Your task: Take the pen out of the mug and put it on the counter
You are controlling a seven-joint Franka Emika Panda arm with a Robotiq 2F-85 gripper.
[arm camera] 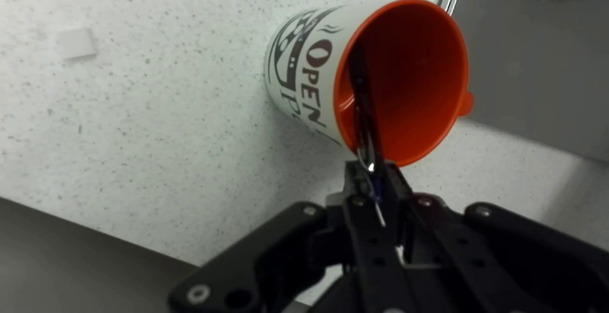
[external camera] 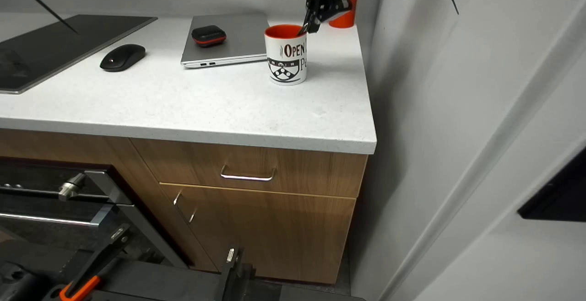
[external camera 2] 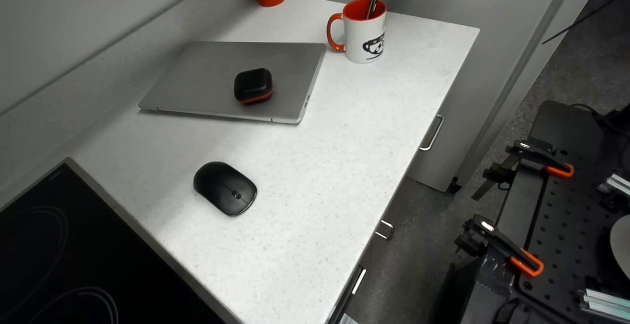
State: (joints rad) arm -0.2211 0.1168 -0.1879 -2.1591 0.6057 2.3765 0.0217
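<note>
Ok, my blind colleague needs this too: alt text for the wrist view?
A robot hand grips a dark pen slanting into a white mug, red inside, on a speckled white counter. A grey laptop shows at upper right.

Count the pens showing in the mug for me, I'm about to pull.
1. In the wrist view, the pen slants inside the mug, its upper part clamped in the tool. It covers part of the inner wall, so another could be hidden behind it.
</note>
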